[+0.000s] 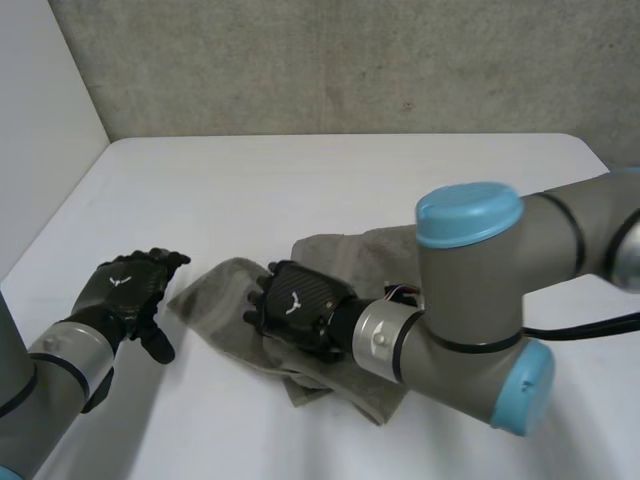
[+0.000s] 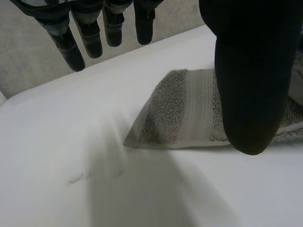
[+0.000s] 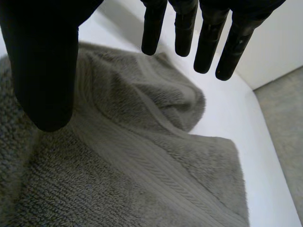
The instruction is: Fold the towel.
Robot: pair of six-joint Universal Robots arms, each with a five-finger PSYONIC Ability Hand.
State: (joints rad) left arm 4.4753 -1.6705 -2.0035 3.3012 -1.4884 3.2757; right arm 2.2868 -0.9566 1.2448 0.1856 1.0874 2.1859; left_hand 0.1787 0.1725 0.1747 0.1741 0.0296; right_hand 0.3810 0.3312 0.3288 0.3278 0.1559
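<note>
A grey towel (image 1: pixel 222 293) lies bunched and partly folded on the white table (image 1: pixel 330 190), near the front middle. My right hand (image 1: pixel 296 308) hovers over the towel's middle, fingers straight and open, nothing between them; the towel (image 3: pixel 142 156) lies rumpled under its palm, and the fingers (image 3: pixel 208 42) hang free above it. My left hand (image 1: pixel 128 285) is open over bare table, a little apart from the towel's left corner. That corner of the towel (image 2: pixel 180 113) lies flat beside the left hand's thumb (image 2: pixel 251 75), with the fingers (image 2: pixel 90 33) straight above the table.
A concrete wall (image 1: pixel 330 60) runs behind the table's far edge, and a white panel (image 1: pixel 40 130) stands at the left. Bare tabletop stretches beyond the towel toward the far edge. My right arm (image 1: pixel 480 290) crosses above the towel's right part.
</note>
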